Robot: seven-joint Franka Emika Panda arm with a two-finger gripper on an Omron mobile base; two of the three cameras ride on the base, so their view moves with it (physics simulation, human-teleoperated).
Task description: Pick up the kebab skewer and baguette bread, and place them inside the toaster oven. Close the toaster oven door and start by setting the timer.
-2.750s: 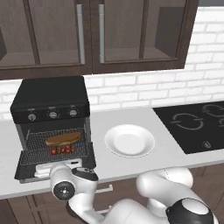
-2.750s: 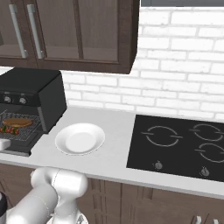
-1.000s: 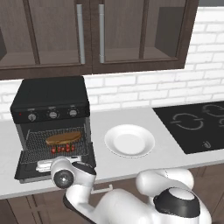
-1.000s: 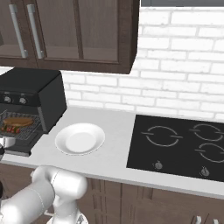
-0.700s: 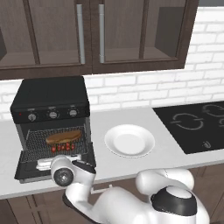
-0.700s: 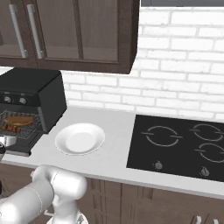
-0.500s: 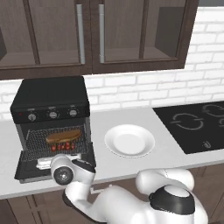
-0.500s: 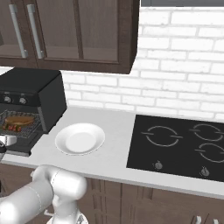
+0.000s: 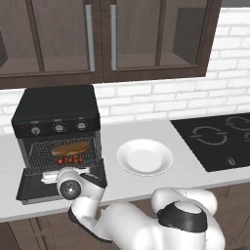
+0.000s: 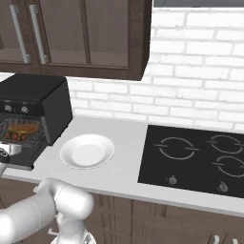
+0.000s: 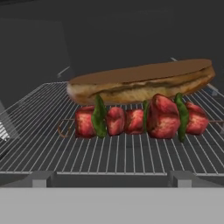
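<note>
Both foods are loaded: kebab skewer (image 11: pixel 138 119) lies on the wire rack (image 11: pixel 122 153) inside the toaster oven (image 9: pixel 56 114), baguette bread (image 11: pixel 142 82) just behind it. Toaster oven door (image 9: pixel 36 185) hangs down, open; closing it and setting the timer remain. Claw, spread and empty, points into the oven mouth. White plate (image 9: pixel 144 157) sits right of the oven on the table (image 9: pixel 195 176), apart from the door's swing.

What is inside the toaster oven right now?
On the wire rack of the toaster oven lie the kebab skewer and, behind it, the baguette bread. The bread's lower front edge is covered by the skewer.
</note>
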